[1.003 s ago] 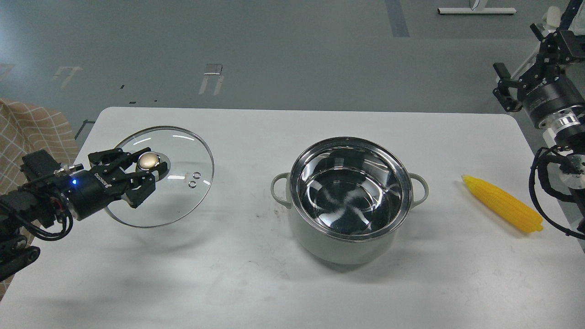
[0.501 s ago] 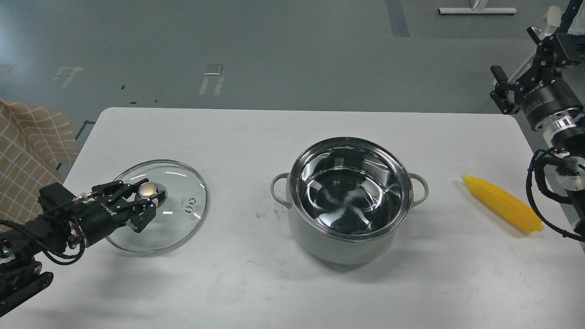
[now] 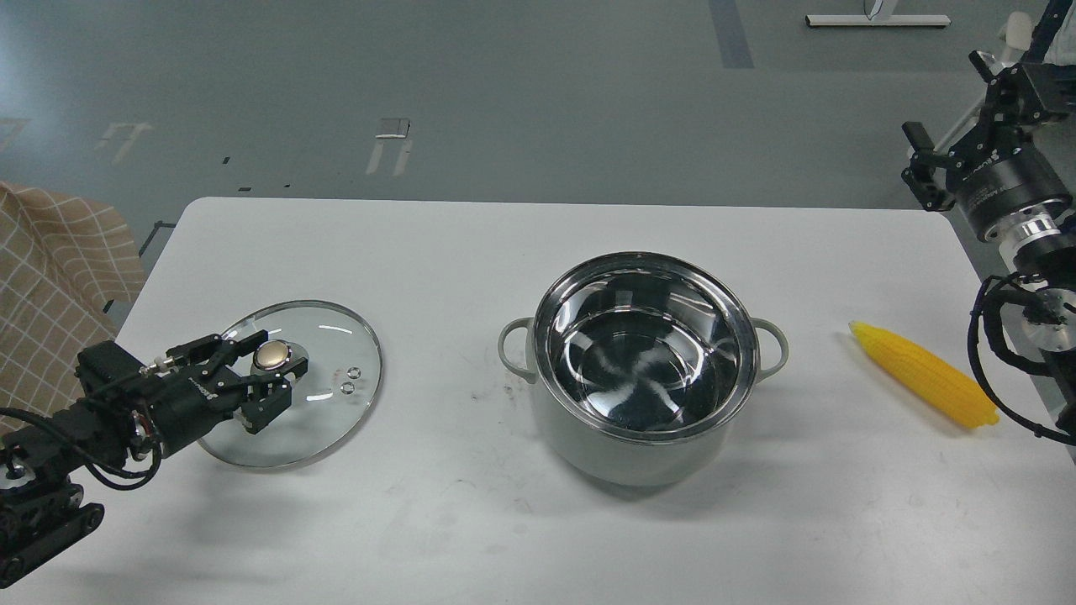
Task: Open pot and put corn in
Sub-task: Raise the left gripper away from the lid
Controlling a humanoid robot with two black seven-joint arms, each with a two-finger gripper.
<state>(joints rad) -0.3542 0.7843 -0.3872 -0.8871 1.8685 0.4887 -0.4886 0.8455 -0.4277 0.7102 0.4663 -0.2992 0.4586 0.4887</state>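
White table (image 3: 471,521) — left gripper (image 3: 273,378) clamps lid knob (image 3: 271,356); right gripper (image 3: 923,160) unclear.

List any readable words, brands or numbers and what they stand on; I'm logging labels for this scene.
White lettering on the left gripper body: too small to read.
White lettering on the right gripper body: too blurred to read.
Pot, lid, corn, table: no text visible.

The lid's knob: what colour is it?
Gold, with a metallic sheen; the knob on the glass lid shows best in the head view, the only one.
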